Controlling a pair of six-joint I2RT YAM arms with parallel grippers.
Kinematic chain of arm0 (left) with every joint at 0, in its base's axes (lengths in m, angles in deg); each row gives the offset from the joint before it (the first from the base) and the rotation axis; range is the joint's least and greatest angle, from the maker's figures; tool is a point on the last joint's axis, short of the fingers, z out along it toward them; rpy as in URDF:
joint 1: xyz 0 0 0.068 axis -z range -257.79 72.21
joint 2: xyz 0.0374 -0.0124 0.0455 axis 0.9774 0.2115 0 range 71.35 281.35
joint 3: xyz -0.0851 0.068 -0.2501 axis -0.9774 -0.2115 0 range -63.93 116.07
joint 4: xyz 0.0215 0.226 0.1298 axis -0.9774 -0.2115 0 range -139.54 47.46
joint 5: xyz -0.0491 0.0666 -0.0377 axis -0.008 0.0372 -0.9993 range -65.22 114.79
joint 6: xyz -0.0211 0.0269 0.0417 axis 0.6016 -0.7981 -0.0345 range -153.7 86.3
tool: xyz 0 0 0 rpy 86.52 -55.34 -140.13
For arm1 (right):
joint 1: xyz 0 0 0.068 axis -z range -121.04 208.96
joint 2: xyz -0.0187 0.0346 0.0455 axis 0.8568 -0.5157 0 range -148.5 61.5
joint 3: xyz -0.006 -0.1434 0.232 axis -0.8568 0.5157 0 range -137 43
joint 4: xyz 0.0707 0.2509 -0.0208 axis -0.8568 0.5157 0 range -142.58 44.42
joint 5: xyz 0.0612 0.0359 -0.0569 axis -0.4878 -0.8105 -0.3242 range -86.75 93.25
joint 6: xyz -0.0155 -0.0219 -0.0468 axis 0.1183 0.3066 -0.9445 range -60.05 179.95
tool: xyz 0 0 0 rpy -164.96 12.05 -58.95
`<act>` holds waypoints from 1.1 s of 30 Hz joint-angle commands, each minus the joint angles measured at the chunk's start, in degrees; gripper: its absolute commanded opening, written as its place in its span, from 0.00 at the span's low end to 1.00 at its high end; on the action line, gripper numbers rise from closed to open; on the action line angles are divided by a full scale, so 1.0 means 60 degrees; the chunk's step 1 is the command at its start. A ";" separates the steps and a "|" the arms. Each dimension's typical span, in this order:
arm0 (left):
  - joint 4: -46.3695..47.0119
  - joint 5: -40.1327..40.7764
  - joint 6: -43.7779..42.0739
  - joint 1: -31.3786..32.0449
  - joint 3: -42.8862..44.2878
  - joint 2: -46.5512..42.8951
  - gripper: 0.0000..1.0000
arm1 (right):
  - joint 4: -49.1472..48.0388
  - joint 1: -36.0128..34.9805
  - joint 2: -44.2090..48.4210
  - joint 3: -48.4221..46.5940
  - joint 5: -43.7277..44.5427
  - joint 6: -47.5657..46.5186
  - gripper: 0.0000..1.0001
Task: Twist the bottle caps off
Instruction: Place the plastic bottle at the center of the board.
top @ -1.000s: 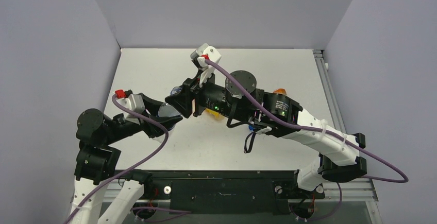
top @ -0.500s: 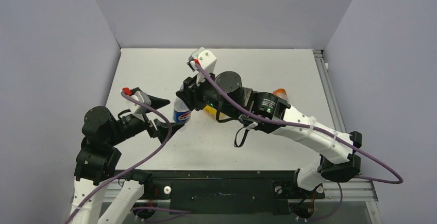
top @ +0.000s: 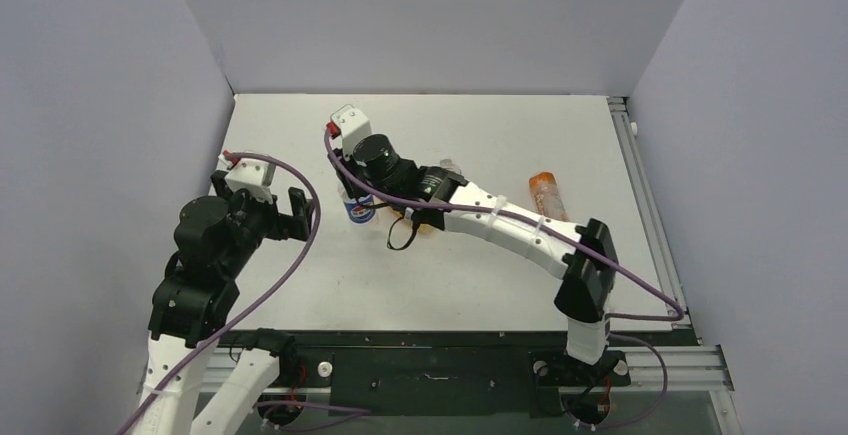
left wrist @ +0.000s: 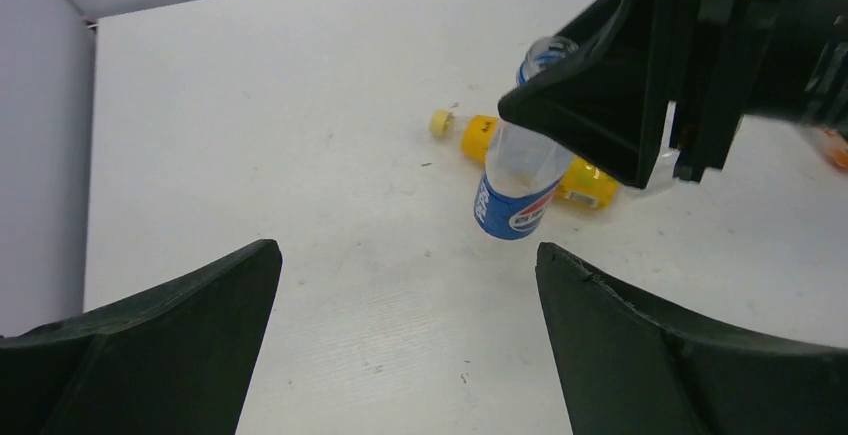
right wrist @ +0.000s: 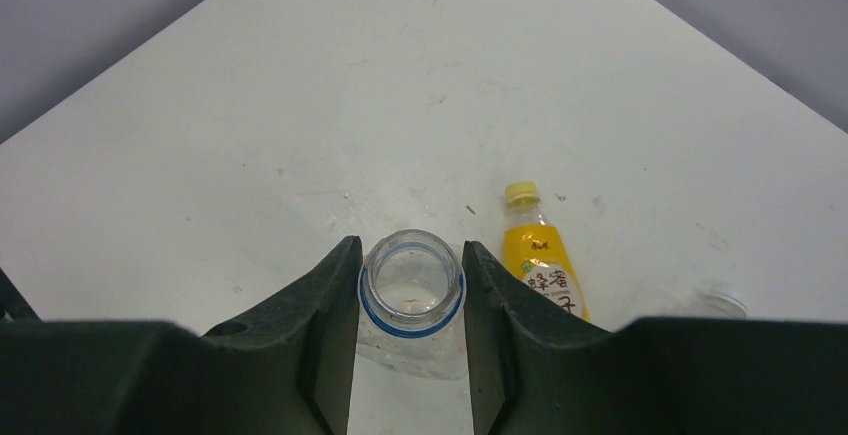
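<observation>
The fingers of the right gripper clamp the neck of the capless Pepsi bottle, which tilts beside the lying yellow bottle; the left gripper gapes wide and is empty. Thin-walled and seemingly empty, the Pepsi bottle should be light and easily dented, so the stiff neck is the place to hold. The white table looks smooth, with grey walls close on three sides.

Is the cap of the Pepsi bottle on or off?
Off. From the right wrist, the mouth of the Pepsi bottle is an open ring with only a blue collar, gripped by the right tool.
</observation>
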 commanded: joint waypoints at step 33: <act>-0.0849 0.1420 0.1041 -0.0548 0.1059 0.0764 0.97 | -0.2097 0.0677 -0.3308 -0.1797 -0.0339 0.0446 0.34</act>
